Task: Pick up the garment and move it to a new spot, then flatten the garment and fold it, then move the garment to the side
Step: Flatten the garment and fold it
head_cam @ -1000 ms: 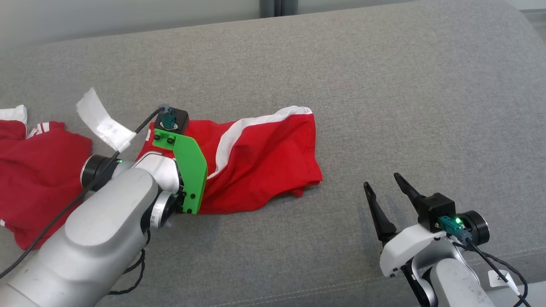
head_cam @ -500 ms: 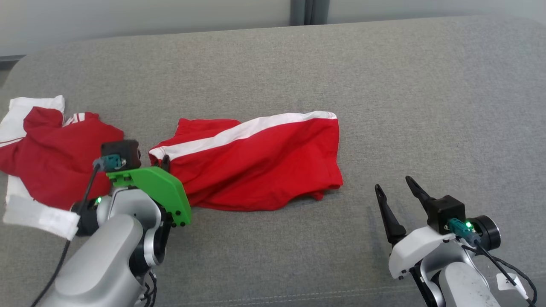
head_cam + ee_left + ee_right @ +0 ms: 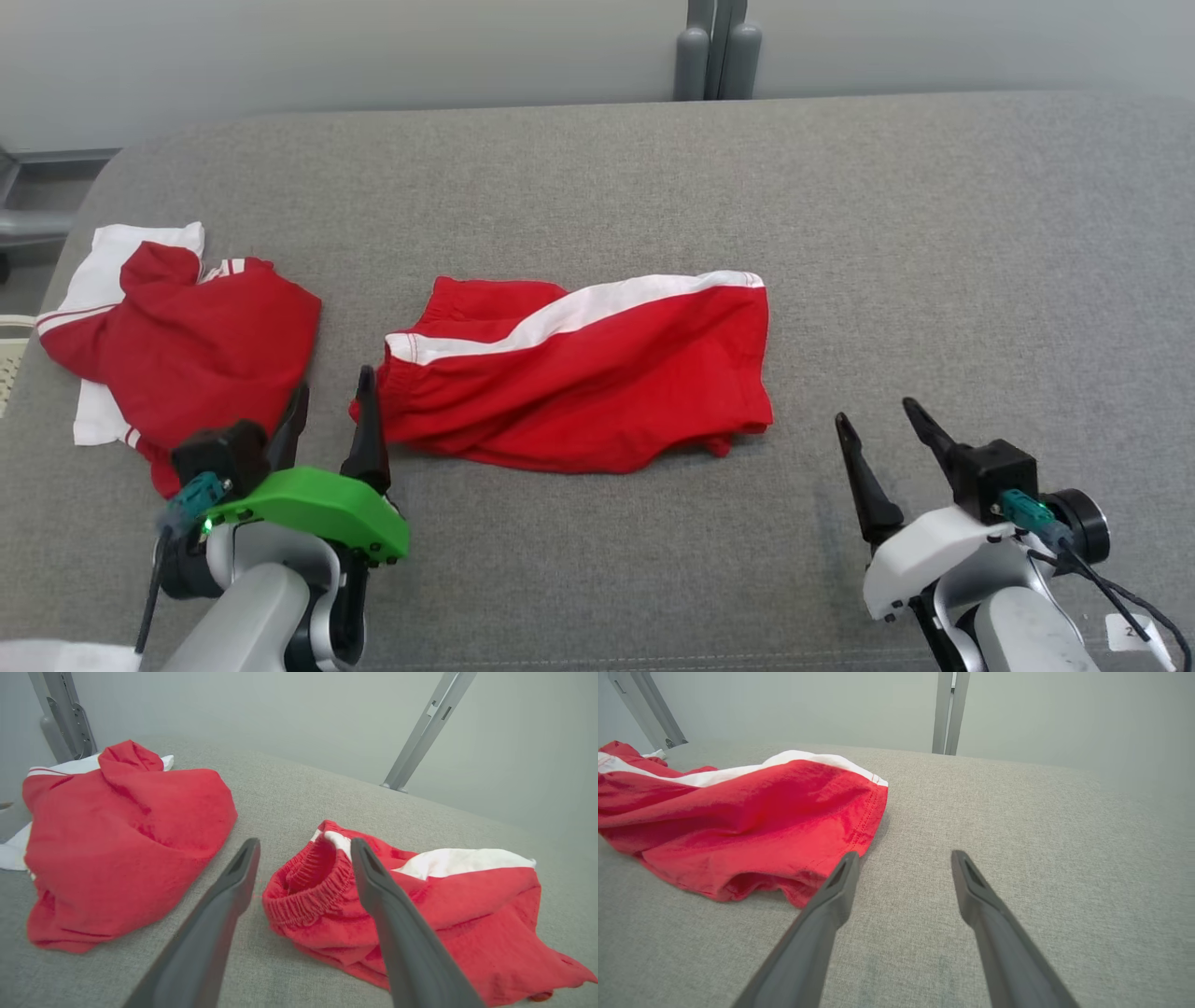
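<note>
Red shorts [image 3: 579, 373]: long axis 9-to-3 o'clock, waistband [image 3: 397, 359] just beside left pincer [image 3: 331, 387] at its 3 o'clock; right pincer [image 3: 878, 411] farther, off the hem [image 3: 766, 355]; both spread, empty.

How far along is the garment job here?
Pickup and move look done: the shorts lie loose on the grey surface, apart from the other red garment. Nothing in hand; left gripper and right gripper stand with jaws open. Remaining: flattening the wrinkled cloth, folding, moving aside.
</note>
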Motion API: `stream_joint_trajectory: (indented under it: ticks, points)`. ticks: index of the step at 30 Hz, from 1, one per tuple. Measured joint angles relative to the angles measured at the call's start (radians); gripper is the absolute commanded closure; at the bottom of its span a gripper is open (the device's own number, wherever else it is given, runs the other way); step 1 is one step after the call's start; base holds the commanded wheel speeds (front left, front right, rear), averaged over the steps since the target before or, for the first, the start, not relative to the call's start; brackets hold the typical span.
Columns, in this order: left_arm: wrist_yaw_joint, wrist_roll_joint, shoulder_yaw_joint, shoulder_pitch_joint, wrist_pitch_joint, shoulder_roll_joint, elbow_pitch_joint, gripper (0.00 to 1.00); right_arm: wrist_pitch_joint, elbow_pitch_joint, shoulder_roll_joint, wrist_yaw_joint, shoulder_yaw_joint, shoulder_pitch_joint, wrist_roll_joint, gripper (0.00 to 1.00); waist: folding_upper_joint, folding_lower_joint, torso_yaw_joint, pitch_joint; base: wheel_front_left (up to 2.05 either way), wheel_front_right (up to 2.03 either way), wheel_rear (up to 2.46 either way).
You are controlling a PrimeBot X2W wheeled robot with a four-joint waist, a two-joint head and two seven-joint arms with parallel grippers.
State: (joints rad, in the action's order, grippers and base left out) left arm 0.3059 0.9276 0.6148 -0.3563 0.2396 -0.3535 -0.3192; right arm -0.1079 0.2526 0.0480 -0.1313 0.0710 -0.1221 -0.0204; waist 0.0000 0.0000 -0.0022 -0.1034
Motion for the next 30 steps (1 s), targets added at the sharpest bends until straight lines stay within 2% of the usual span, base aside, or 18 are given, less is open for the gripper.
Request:
stream_joint_trajectory:
  ticks: [3, 7, 17, 18, 23, 30]
  points:
    - [-0.015, -0.042, -0.046, 0.049, 0.019, 0.005, 0.021, 0.0, -0.022, 0.0, 0.001, 0.0, -0.027, 0.012, -0.032, 0.0, 0.0, 0.0, 0.006, 0.02, 0.0, 0.0, 0.0]
    - [-0.036, -0.166, -0.182, 0.117, 0.024, 0.047, 0.118, 0.0, -0.061, 0.005, 0.001, 0.0, -0.046, 0.016, -0.051, 0.0, 0.0, 0.0, 0.015, 0.048, 0.0, 0.0, 0.0]
    - [-0.19, -0.452, -0.394, 0.323, 0.025, 0.176, 0.219, 0.0, -0.138, 0.045, 0.002, 0.0, -0.048, 0.027, -0.134, 0.0, 0.0, 0.0, 0.028, 0.107, 0.0, 0.0, 0.0]
    - [-0.216, -0.499, -0.433, 0.348, 0.025, 0.198, 0.23, 0.0, -0.146, 0.055, 0.001, 0.0, -0.048, 0.027, -0.133, 0.0, 0.0, 0.0, 0.027, 0.111, 0.0, 0.0, 0.0]
    - [-0.269, -0.611, -0.496, 0.407, 0.025, 0.231, 0.218, 0.0, -0.151, 0.052, 0.001, 0.0, -0.062, 0.034, -0.071, 0.0, 0.0, 0.0, 0.02, 0.115, 0.0, 0.0, 0.0]
    - [-0.307, -0.707, -0.544, 0.446, 0.025, 0.253, 0.125, 0.0, -0.154, 0.052, 0.001, 0.0, -0.077, 0.068, 0.019, 0.0, 0.0, 0.0, 0.009, 0.12, 0.0, 0.0, 0.0]
